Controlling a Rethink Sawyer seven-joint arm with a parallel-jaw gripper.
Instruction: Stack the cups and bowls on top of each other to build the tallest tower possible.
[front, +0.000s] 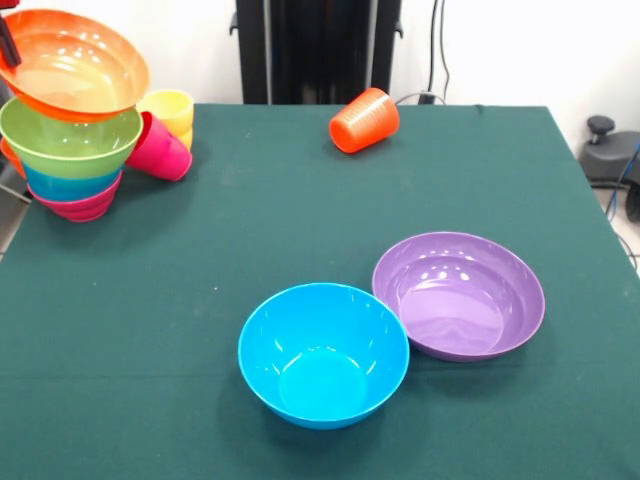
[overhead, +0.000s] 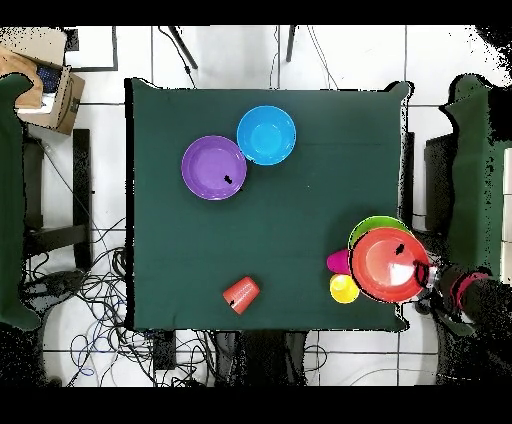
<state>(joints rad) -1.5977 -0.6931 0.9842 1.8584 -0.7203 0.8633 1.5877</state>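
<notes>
A leaning tower (front: 70, 120) of nested bowls is seen at the left edge of the green surface (front: 300, 210), with loose pieces spread to the right.

From bottom to top in the front view: the tower is built of a magenta bowl (front: 78, 207), a blue one, a lime green bowl (front: 70, 140) and a tilted large orange bowl (front: 72, 65) on top, all glossy. Just beside it a yellow cup (front: 170, 108) and a red-pink cup (front: 158, 150) are found, the latter on its side. A blue bowl (front: 323, 353) is placed upright near the front, touching a purple bowl (front: 460, 293). An orange ridged cup (front: 364, 120) is tipped over farther back. The gripper (front: 8, 42) is glimpsed at the orange bowl's rim; it is closed on the rim.
</notes>
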